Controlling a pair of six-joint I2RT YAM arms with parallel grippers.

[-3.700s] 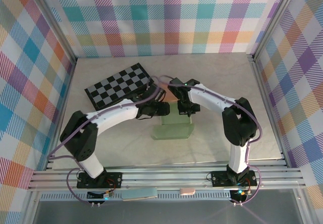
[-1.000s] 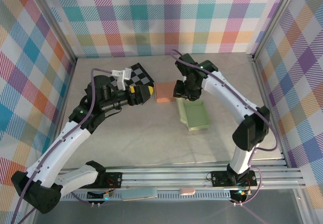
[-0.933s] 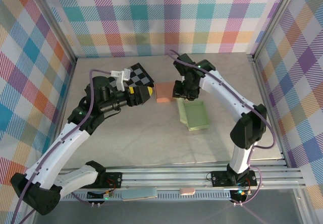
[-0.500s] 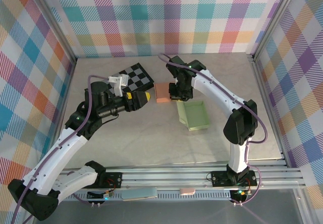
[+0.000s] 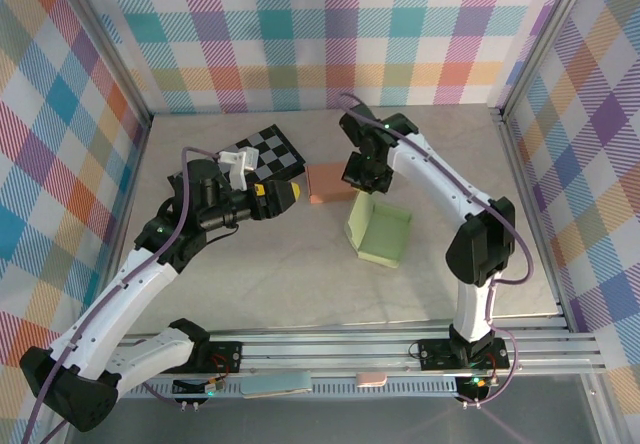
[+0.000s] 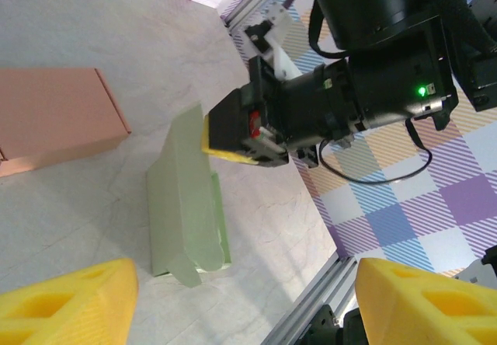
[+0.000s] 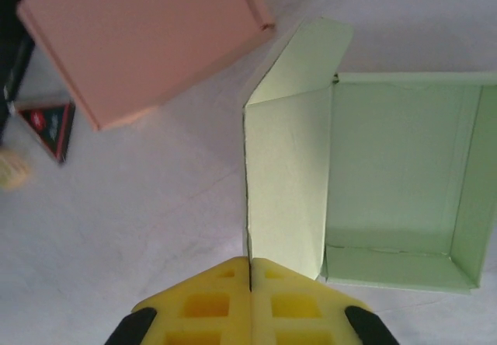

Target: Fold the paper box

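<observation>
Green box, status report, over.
Right hand shut on green box flap, box tilted. Left hand open, apart. Pink box close beside.

Top external view: bright, even, diffuse overhead light, with soft faint shadows on the table [image 5: 280, 274] beside the green paper box [image 5: 380, 234] and under the arms. It is sharp throughout, no glare. Left wrist view: well lit, mid-scene crisp, and a green LED [image 6: 422, 91] glows as a small hot spot. The left gripper [image 6: 245, 287] has yellow fingers [image 6: 70, 306] that sit close to the lens and look soft. Right wrist view: paler and a little washed out. The pink box [image 7: 147, 38] is slightly blurred with a thin shadow along its lower edge, the right gripper [image 7: 250, 271] is out of focus, and the left edge is dark and smeared.
</observation>
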